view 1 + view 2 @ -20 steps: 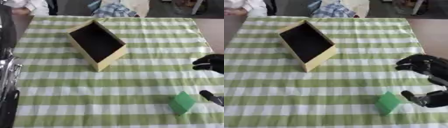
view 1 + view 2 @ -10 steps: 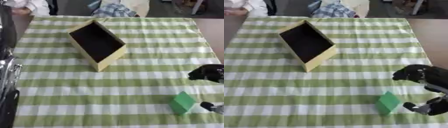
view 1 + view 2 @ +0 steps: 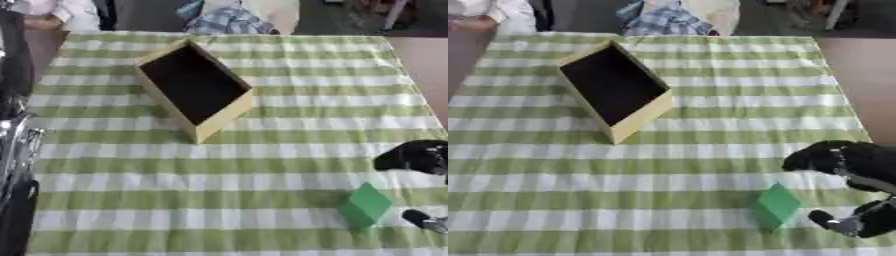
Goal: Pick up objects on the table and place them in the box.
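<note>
A small green block (image 3: pixel 776 206) lies on the green-and-white checked cloth near the table's front right. My right hand (image 3: pixel 859 165) hovers just to its right, fingers curved above it and the thumb (image 3: pixel 833 222) low beside it, apart from the block and holding nothing. A yellow box (image 3: pixel 197 90) with a dark inside stands open at the back left of the table, tilted. My left arm (image 3: pixel 16 165) shows as black and silver parts at the left edge of the left eye view; its hand is partly in sight.
The checked cloth (image 3: pixel 175 190) covers most of the table. People sit at the far edge, with a plaid garment (image 3: pixel 223 20) beyond the cloth. The cloth's right edge (image 3: pixel 859 100) runs close to my right hand.
My right hand has come down and leftward towards the green block, its fingers now closer round it. The box and block have not moved.
</note>
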